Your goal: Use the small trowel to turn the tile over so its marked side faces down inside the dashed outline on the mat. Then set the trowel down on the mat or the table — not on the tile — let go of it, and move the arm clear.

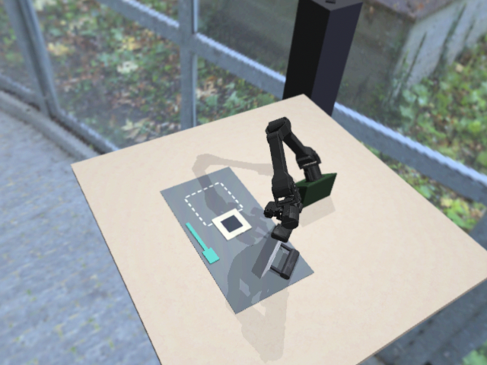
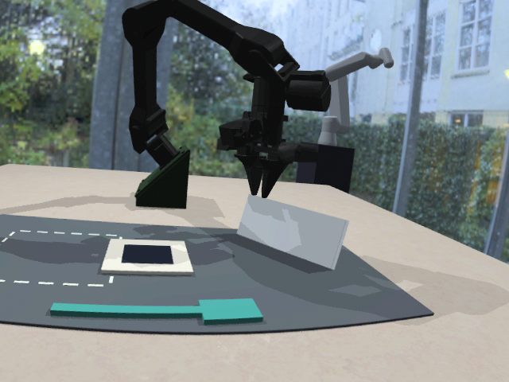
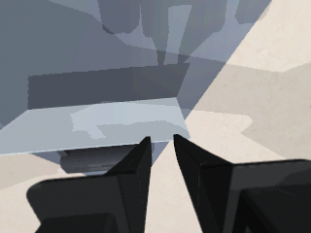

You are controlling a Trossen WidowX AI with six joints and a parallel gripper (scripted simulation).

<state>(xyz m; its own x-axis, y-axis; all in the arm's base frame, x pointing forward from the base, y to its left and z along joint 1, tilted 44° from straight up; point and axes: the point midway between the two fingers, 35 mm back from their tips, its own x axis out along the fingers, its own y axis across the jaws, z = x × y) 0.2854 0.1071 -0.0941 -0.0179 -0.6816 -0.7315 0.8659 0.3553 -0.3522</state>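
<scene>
The trowel lies at the near right end of the dark mat. Its pale grey blade stands tilted on edge and its dark handle lies behind it. My gripper points down just over the blade's upper corner. Its fingers stand a narrow gap apart with nothing between them. The cream tile lies flat with its dark marked square facing up. It sits across one side of the dashed outline, mostly outside it.
A teal paddle-shaped tool lies along the mat's near edge. The arm's dark green base block stands on the table behind the mat. A black post rises beyond the far table edge.
</scene>
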